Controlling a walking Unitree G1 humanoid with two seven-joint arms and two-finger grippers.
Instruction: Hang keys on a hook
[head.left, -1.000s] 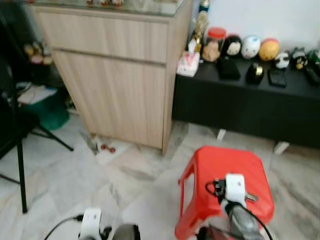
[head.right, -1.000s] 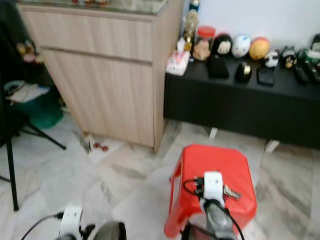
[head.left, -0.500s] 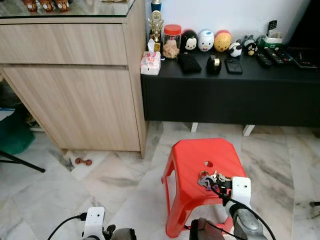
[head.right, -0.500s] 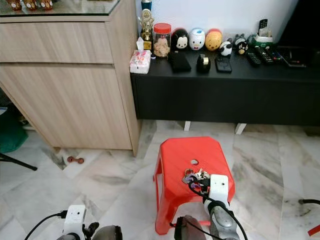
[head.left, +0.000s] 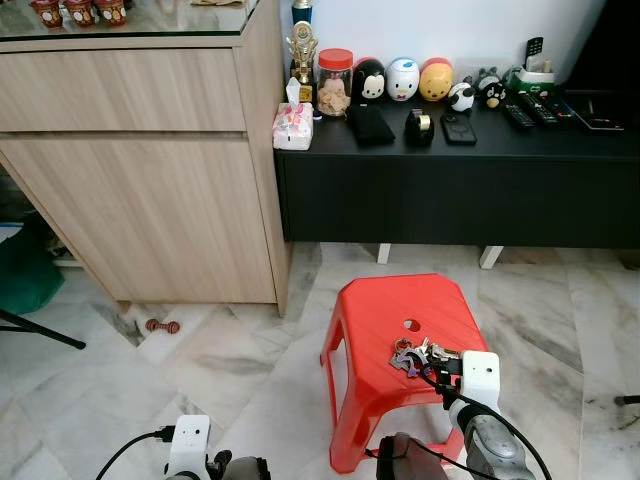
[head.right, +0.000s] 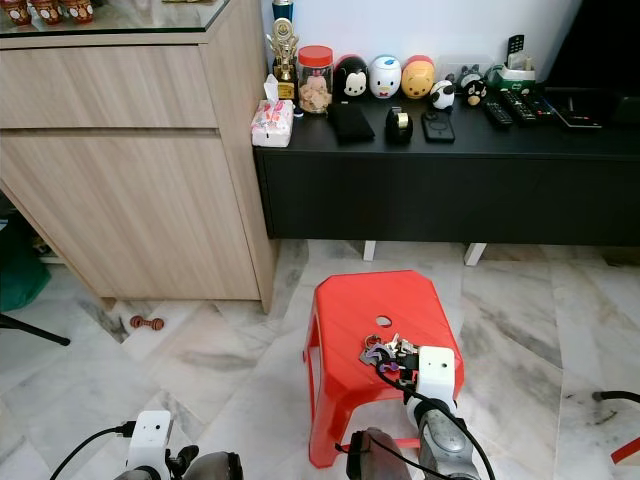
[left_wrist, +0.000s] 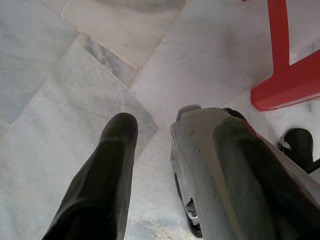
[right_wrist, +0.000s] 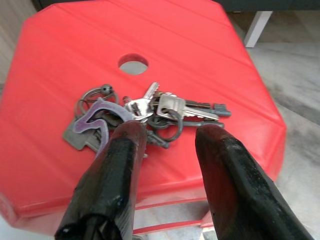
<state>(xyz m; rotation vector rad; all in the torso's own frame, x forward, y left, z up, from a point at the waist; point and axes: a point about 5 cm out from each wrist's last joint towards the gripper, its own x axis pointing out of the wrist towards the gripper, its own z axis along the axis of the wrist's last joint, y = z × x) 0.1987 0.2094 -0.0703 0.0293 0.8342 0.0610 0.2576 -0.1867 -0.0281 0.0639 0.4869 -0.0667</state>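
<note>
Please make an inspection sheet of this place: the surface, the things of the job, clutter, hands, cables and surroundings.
Surface: red stool, hole in its seat.
Job's things: keys lying on the seat; hook: nothing seen.
Clutter: small red object on the floor.
Hands: right hand open, just above the keys; left hand open, low over the floor.
Cables: black cable at the left arm.
Surroundings: wooden cabinet; black bench carrying toys.
</note>
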